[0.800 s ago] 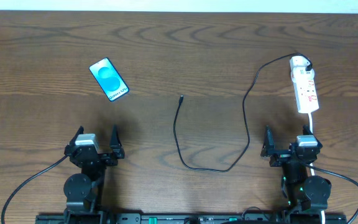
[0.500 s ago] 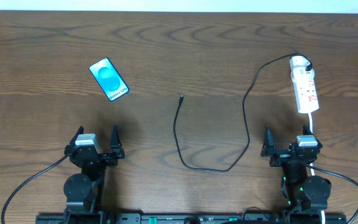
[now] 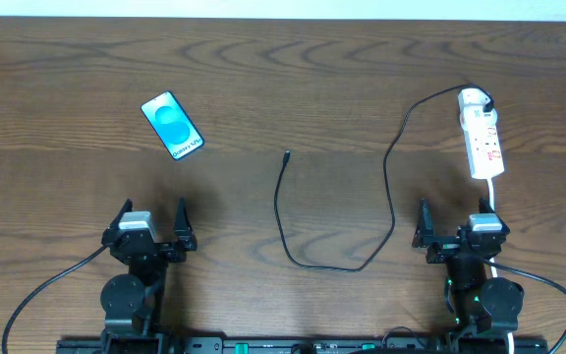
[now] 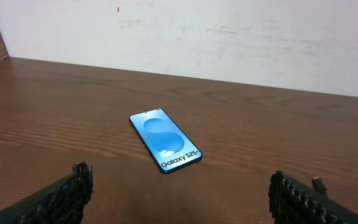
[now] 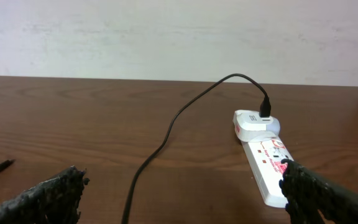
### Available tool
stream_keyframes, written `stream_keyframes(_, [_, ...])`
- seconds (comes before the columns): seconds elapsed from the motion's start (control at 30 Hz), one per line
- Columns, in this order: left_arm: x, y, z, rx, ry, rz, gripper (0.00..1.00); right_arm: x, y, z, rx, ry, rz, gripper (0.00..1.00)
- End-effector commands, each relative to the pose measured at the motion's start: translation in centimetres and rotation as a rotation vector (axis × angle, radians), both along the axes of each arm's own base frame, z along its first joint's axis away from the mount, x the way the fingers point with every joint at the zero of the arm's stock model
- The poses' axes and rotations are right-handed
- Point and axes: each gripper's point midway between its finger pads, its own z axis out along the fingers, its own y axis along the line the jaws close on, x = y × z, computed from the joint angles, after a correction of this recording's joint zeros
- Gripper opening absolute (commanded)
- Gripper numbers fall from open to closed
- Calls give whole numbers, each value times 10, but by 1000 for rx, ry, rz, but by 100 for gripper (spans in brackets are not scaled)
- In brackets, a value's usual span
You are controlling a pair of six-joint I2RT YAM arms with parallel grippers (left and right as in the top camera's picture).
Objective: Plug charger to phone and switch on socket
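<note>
Evidently nothing is in hand. The left gripper (image 3: 153,220), at the lower left of the overhead frame, and the right gripper (image 3: 462,224), at the lower right, both stand wide open and empty, raised above the counter (image 3: 293,59). The layout seems to split the work between them.

The phone (image 3: 172,126) lies flat, screen up, in the upper left. It is straight ahead of the left gripper and well apart from it. The socket (image 3: 483,146) lies at the upper right, just ahead of the right gripper, so switching it on is probably that arm's job.

The charger (image 3: 276,202) is already plugged in there through a white adapter (image 3: 473,98). From the adapter the black cable loops down across the centre and rises to a free connector tip (image 3: 286,154) in mid-frame, between the two arms and well clear of the phone. Either the tip or the phone will likely have to travel to close that gap.
</note>
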Motion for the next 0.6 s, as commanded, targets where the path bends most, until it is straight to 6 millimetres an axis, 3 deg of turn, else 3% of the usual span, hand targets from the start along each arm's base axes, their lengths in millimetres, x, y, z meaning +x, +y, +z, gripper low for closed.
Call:
stream_keyframes(0.0, [0,4,-19,21,50,19,92,0,3,0,10,0,10,99])
stream_keyframes(0.57, [0,4,-19,21,50,19,92,0,3,0,10,0,10,99])
